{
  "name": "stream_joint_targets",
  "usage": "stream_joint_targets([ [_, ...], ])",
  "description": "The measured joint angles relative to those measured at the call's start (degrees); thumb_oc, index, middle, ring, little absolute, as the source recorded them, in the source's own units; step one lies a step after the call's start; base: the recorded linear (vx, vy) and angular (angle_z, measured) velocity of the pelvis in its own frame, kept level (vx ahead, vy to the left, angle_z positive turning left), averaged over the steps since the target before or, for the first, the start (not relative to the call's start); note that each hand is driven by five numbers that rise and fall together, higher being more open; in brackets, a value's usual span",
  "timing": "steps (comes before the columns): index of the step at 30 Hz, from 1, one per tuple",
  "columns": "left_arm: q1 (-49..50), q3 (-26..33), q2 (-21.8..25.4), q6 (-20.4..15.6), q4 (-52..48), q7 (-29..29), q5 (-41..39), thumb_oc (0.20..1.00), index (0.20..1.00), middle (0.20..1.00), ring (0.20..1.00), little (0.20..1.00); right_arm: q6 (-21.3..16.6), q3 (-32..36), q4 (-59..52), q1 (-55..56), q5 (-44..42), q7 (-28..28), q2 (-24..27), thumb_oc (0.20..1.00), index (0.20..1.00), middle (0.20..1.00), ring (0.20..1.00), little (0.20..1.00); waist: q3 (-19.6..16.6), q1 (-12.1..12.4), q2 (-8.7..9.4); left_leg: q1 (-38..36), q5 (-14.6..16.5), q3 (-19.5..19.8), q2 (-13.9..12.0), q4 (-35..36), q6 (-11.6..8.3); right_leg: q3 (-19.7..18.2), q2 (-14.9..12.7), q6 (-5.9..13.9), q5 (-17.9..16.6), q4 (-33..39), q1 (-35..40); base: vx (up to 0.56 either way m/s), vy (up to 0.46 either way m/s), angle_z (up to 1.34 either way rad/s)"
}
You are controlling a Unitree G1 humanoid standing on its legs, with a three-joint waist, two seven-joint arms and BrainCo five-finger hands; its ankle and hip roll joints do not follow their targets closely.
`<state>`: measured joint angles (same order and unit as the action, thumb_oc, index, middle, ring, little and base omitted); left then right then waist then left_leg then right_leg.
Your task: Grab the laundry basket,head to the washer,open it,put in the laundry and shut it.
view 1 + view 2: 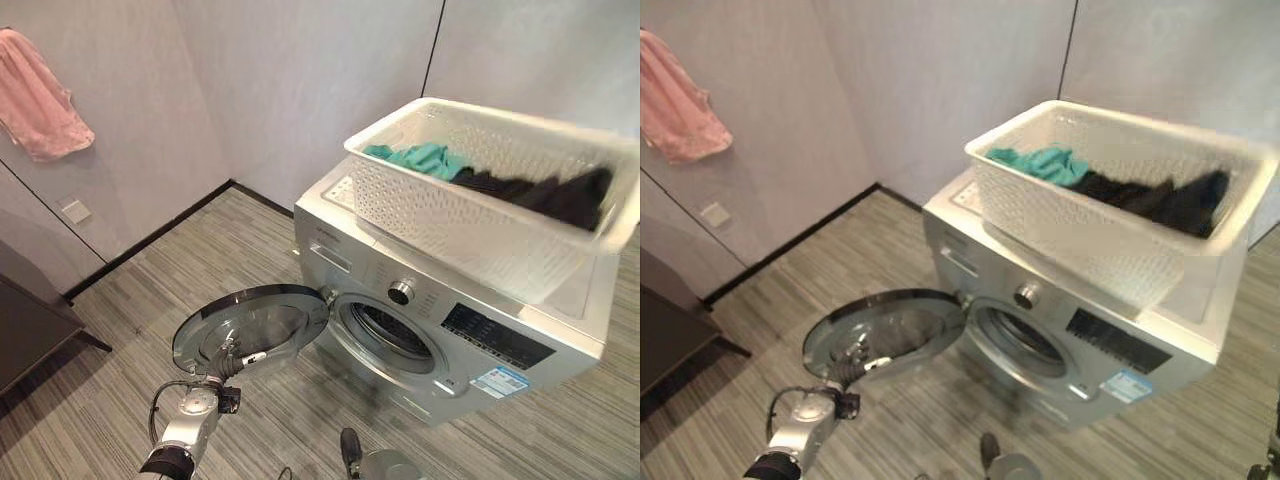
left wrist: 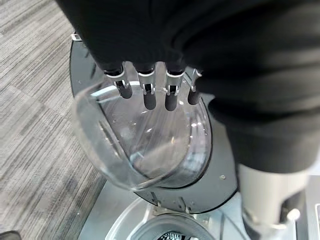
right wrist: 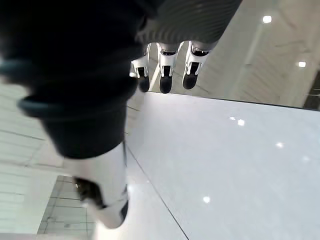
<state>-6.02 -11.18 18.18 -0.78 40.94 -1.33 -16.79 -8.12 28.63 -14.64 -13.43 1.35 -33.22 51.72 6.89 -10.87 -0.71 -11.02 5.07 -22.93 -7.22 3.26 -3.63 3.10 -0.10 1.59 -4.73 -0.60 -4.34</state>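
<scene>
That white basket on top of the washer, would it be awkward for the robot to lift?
Probably light: the laundry basket is perforated plastic holding only a teal garment and dark clothes. It looks stiff enough to keep shape. It overhangs the washing machine, so a careless push might tip it.

Glossy silver washer (image 1: 450, 330), perforated white plastic basket (image 1: 470, 215), cloth laundry (image 1: 540, 190).

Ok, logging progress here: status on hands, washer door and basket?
Left hand open, fingers straight at the door. Right hand open, holds nothing. Door swung wide; basket with laundry on the washer. Drum opening unobstructed.
</scene>
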Motion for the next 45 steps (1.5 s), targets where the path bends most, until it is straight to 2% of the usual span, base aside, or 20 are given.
stream_joint_targets([
  [3, -0.1, 0.8, 0.0, 0.0, 0.7, 0.3, 0.2, 1.000, 1.000, 1.000, 1.000, 1.000, 0.6, 1.6, -0.8, 1.6, 0.2, 1.0, -0.9, 1.000, 1.000, 1.000, 1.000, 1.000, -0.2, 0.0, 0.35, 0.1, 0.4, 0.1, 1.6, 0.0, 0.77, -0.2, -1.8, 1.19, -0.1, -0.5, -0.4, -0.03, 0.018, 0.01],
  [7, 0.0, 1.4, 0.3, 0.0, 0.6, 0.3, 2.1, 1.000, 1.000, 1.000, 1.000, 1.000, 1.4, 2.1, -1.0, 4.5, 0.2, 1.2, -6.3, 1.000, 1.000, 1.000, 1.000, 1.000, -0.5, 0.0, -0.22, -0.4, 0.3, 0.4, 2.6, -0.1, 1.61, -0.1, -2.8, 1.94, 0.1, -1.9, -0.1, 0.00, 0.009, 0.03],
  [13, -0.1, 1.3, 1.0, 0.0, 0.5, 0.5, 2.2, 1.000, 1.000, 1.000, 1.000, 1.000, 1.8, -0.1, 0.9, 2.9, -0.7, 2.2, -6.7, 1.000, 1.000, 1.000, 1.000, 1.000, -0.8, 0.0, -1.37, -1.5, 0.6, 0.8, 2.9, 0.0, 2.01, 0.5, -3.0, 2.40, 0.2, -1.2, 1.5, -0.01, 0.021, 0.04],
  [16, -0.9, 0.5, 1.8, 0.0, 0.8, 1.6, 2.2, 1.000, 1.000, 1.000, 1.000, 1.000, 2.0, -10.5, 10.4, -4.0, -1.8, 6.2, 8.2, 1.000, 1.000, 1.000, 1.000, 1.000, -0.7, 0.3, -1.37, -2.0, 0.7, 0.5, 3.1, 0.1, 2.15, 0.4, -3.3, 2.84, 0.0, -1.0, 2.0, -0.03, 0.061, -0.01],
  [18, -1.9, -0.2, 2.0, 0.0, 1.3, 2.0, 2.3, 1.000, 1.000, 1.000, 1.000, 1.000, 1.9, -13.6, 13.2, -9.3, -1.8, 8.4, 12.8, 1.000, 1.000, 1.000, 1.000, 1.000, -0.6, 0.8, -0.95, -2.1, 0.7, 0.6, 3.3, 0.1, 2.14, 0.3, -3.3, 3.04, -0.2, -0.9, 2.2, -0.04, 0.090, 0.00],
  [20, -4.4, -3.5, 2.2, 0.0, 4.1, 2.3, 3.0, 1.000, 1.000, 1.000, 1.000, 1.000, 2.2, -21.5, 18.2, -18.7, -1.8, 9.8, 19.6, 1.000, 1.000, 1.000, 1.000, 1.000, -0.5, 0.8, -0.75, -2.1, 0.5, 1.1, 3.8, 0.4, 2.33, 0.5, -3.8, 3.25, -0.3, -1.3, 2.0, -0.05, 0.064, 0.09],
  [23, -10.8, -7.4, 2.3, 0.0, 5.7, 2.5, 3.8, 1.000, 1.000, 1.000, 1.000, 1.000, 2.9, -28.6, 24.9, -26.9, -1.6, 14.5, 31.2, 1.000, 1.000, 1.000, 1.000, 1.000, 1.1, 2.4, 1.83, -1.3, 0.5, 3.6, 4.7, 0.0, 3.65, -1.1, -5.0, 4.98, 0.8, -9.0, -0.8, -0.06, -0.035, 0.32],
  [24, -12.4, -8.7, 2.5, -0.2, 5.8, 2.7, 3.8, 1.000, 1.000, 1.000, 1.000, 1.000, 3.3, -32.9, 29.4, -30.5, -1.9, 16.1, 33.7, 1.000, 1.000, 1.000, 1.000, 1.000, 1.7, 2.2, 3.02, -0.7, 0.7, 5.3, 4.5, -1.5, 3.88, -4.4, -5.5, 6.23, 2.1, -14.4, -3.0, -0.01, -0.107, 0.75],
  [25, -14.8, -9.7, 2.3, -0.3, 8.1, 2.8, 3.7, 1.000, 1.000, 1.000, 1.000, 1.000, 3.9, -42.0, 35.6, -37.0, -3.0, 18.2, 35.5, 1.000, 1.000, 1.000, 1.000, 1.000, 1.5, 1.5, 5.24, 2.0, 1.0, 7.2, 4.8, -3.6, 4.18, -12.2, -5.9, 7.77, 4.4, -19.6, -6.9, 0.02, -0.079, 0.90],
  [26, -15.3, -9.9, 2.3, -0.2, 8.9, 2.8, 3.7, 1.000, 1.000, 1.000, 1.000, 1.000, 4.6, -45.9, 38.1, -39.1, -3.7, 19.4, 36.3, 1.000, 1.000, 1.000, 1.000, 1.000, 1.0, 1.0, 6.28, 3.6, 1.4, 8.4, 4.7, -4.7, 3.93, -15.3, -6.1, 8.63, 5.1, -18.1, -7.6, 0.05, -0.121, 0.90],
  [28, -13.0, -8.5, 3.9, -0.2, 8.6, 3.2, 3.7, 1.000, 1.000, 1.000, 1.000, 1.000, 4.6, -45.1, 34.5, -35.1, -5.5, 25.7, 36.2, 1.000, 1.000, 1.000, 1.000, 1.000, -0.8, 0.7, 10.01, 3.6, 0.2, 8.0, 3.7, -3.9, 3.17, -11.1, -10.2, 7.17, 6.0, -9.8, -5.3, 0.09, -0.194, 0.37],
  [29, -10.3, -6.9, 4.9, -0.1, 8.5, 3.3, 3.7, 1.000, 1.000, 1.000, 1.000, 1.000, 3.3, -44.9, 30.4, -33.6, -7.1, 28.2, 34.0, 1.000, 1.000, 1.000, 1.000, 1.000, -1.5, 1.2, 11.02, 1.5, -0.3, 7.6, 2.5, -2.6, 1.75, -7.0, -10.4, 8.15, 3.7, -4.2, -1.1, 0.12, -0.198, -0.06],
  [30, -8.4, -5.7, 5.4, -0.1, 7.7, 4.0, 3.7, 1.000, 1.000, 1.000, 1.000, 1.000, 2.6, -41.4, 27.9, -28.6, -8.9, 30.7, 34.1, 1.000, 1.000, 1.000, 1.000, 1.000, -1.8, 1.2, 10.74, 0.7, -0.4, 8.1, 1.5, -1.8, 0.74, -6.4, -9.2, 8.09, 0.3, -1.7, 0.7, 0.11, -0.176, -0.08],
  [31, -6.2, -5.4, 4.6, -0.2, 6.7, 4.4, 3.7, 1.000, 1.000, 1.000, 1.000, 1.000, 2.2, -39.1, 26.6, -24.7, -10.5, 33.5, 34.4, 1.000, 1.000, 1.000, 1.000, 1.000, -2.5, 1.1, 9.68, 0.4, -0.7, 8.2, -0.2, -1.3, 0.29, -5.7, -7.3, 7.11, -1.2, 0.0, 1.9, 0.07, -0.162, 0.03],
  [32, -4.6, -5.8, 2.7, -0.1, 6.4, 5.4, 3.8, 1.000, 1.000, 1.000, 1.000, 1.000, 2.2, -38.0, 26.3, -21.5, -11.9, 36.4, 36.0, 1.000, 1.000, 1.000, 1.000, 1.000, -2.5, 0.9, 6.92, 0.0, -1.1, 8.1, -1.9, -0.2, -0.27, -5.1, -5.3, 5.88, -2.1, 2.1, 2.8, 0.05, -0.152, 0.04],
  [34, -2.8, -5.9, 0.4, -0.1, 5.0, 6.6, 3.9, 1.000, 1.000, 1.000, 1.000, 1.000, 2.4, -39.5, 27.4, -19.2, -11.8, 40.3, 38.4, 1.000, 1.000, 1.000, 1.000, 1.000, -2.2, 0.6, 4.78, -0.1, -1.4, 8.5, -3.5, -0.1, -1.00, -4.3, -3.8, 4.81, -2.9, 4.6, 4.4, 0.04, -0.105, -0.08],
  [35, -2.6, -6.1, -0.3, -0.1, 5.1, 7.2, 4.0, 1.000, 1.000, 1.000, 1.000, 1.000, 2.9, -44.9, 28.5, -23.0, -11.8, 41.9, 38.6, 1.000, 1.000, 1.000, 1.000, 1.000, -2.1, 0.7, 4.18, -0.6, -1.8, 8.3, -4.2, -0.2, -1.63, -4.9, -3.0, 4.57, -3.1, 5.0, 4.5, 0.04, -0.065, -0.29],
  [38, -3.2, -5.7, -0.7, -0.1, 5.1, 8.0, 4.4, 1.000, 1.000, 1.000, 1.000, 1.000, 3.3, -50.2, 26.8, -25.0, -11.8, 45.3, 38.5, 1.000, 1.000, 1.000, 1.000, 1.000, -1.6, 0.3, 3.77, -1.0, -2.0, 8.3, -5.0, 0.3, -1.93, -5.7, -2.1, 4.23, -3.2, 5.2, 4.5, 0.03, -0.035, -0.21],
  [41, -3.5, -5.4, -0.7, -0.1, 4.9, 9.1, 4.5, 1.000, 1.000, 1.000, 1.000, 1.000, 3.3, -47.0, 24.0, -21.6, -11.8, 48.2, 38.7, 1.000, 1.000, 1.000, 1.000, 1.000, -1.0, -1.3, 3.05, -1.0, -1.8, 8.4, -5.1, 2.0, -2.33, -4.9, -2.0, 4.10, -3.3, 5.5, 4.5, 0.03, -0.024, 0.16],
  [45, -2.3, -5.3, 0.1, 0.0, 4.1, 9.4, 4.7, 1.000, 1.000, 1.000, 1.000, 1.000, 3.1, -44.7, 21.2, -17.4, -11.8, 51.1, 38.7, 1.000, 1.000, 1.000, 1.000, 1.000, -0.4, -0.8, 3.54, -0.9, -1.6, 8.3, -4.4, 2.0, -2.91, -5.5, -2.6, 4.73, -3.0, 5.5, 4.0, -0.02, 0.004, -0.02],
])
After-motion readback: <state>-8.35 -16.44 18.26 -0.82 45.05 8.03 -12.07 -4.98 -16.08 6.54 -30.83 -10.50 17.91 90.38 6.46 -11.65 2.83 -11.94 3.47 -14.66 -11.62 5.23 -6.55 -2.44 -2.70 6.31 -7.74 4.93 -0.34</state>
